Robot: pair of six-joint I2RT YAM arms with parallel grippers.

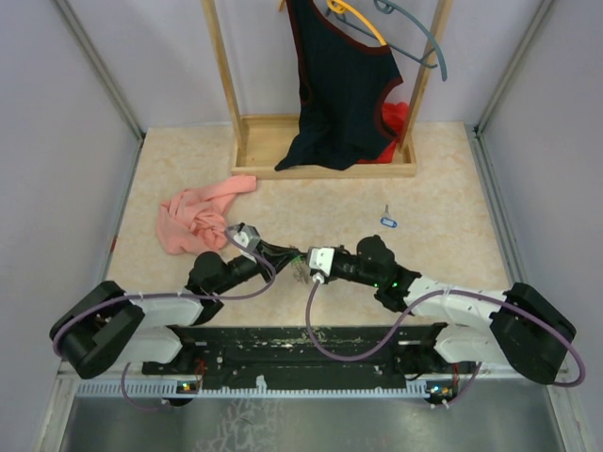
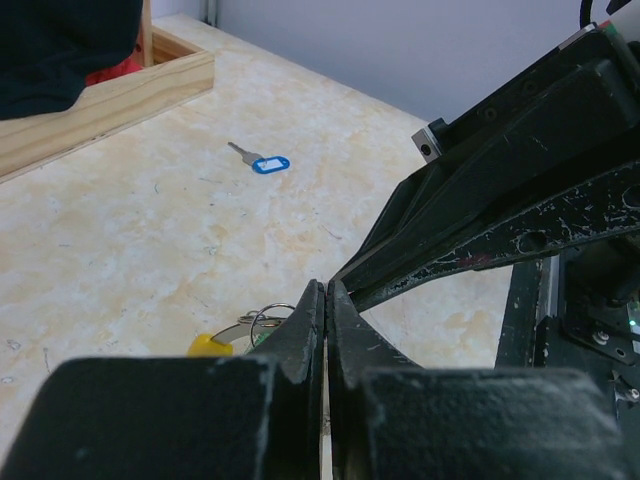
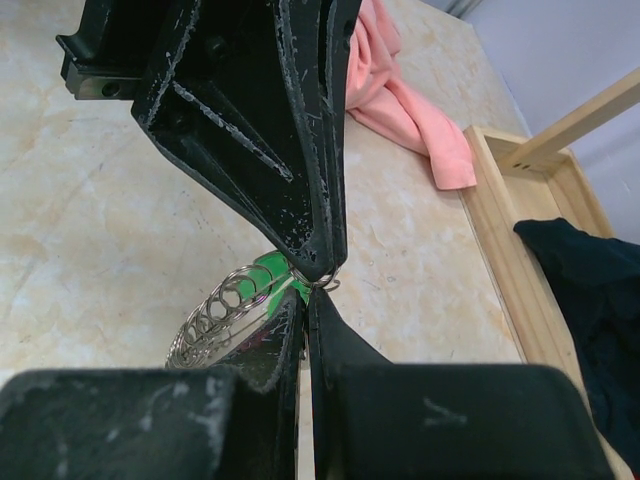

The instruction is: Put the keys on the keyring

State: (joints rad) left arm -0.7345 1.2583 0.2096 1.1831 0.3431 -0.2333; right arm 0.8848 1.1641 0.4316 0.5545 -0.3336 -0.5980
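Both grippers meet tip to tip at the table's middle. In the right wrist view my left gripper comes down from above, shut, with a small metal ring pinched at its tip. The green key hangs just behind it. My right gripper is shut directly below, and the keyring, a wire loop strung with several small rings, runs into its left finger. In the left wrist view my left gripper is shut, and the keyring's yellow piece shows beside it. A blue key lies alone on the table and also shows in the left wrist view.
A pink cloth lies left of the grippers. A wooden rack stands at the back with a black garment and hangers on it. Grey walls close the table on both sides.
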